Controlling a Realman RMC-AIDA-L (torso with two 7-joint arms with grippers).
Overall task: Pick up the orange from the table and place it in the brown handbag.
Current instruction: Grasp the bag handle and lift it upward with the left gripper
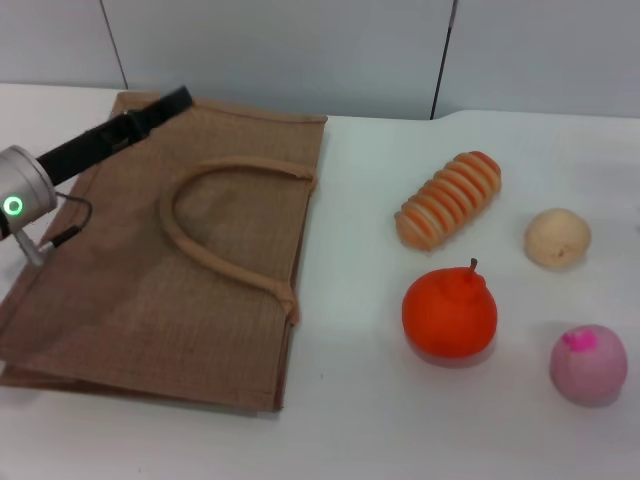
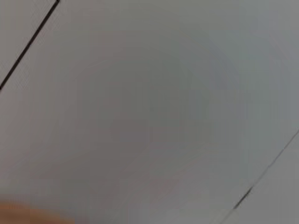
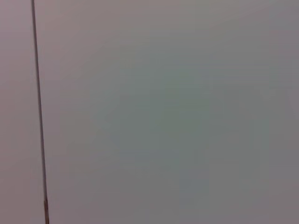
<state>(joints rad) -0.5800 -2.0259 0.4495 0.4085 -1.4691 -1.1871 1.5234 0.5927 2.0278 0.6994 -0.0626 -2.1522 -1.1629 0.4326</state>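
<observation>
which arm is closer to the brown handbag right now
Left. The left arm reaches over the brown handbag at its far left corner. The right arm is out of view, so its distance cannot be judged.

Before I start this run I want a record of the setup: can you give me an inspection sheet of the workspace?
Surface: white table, no spills seen.
Job's things: orange sits on the table, to the right of the brown handbag and apart from it; the handbag lies flat, handles on top.
Clutter: ribbed bread loaf behind the orange, pale round fruit and pink round fruit to its right, all apart from each other.
Grippers: left arm reaches over the handbag's far left corner; right gripper not seen.
Cables: thin black wire by the left arm.
Surroundings: grey wall panels behind the table.
</observation>
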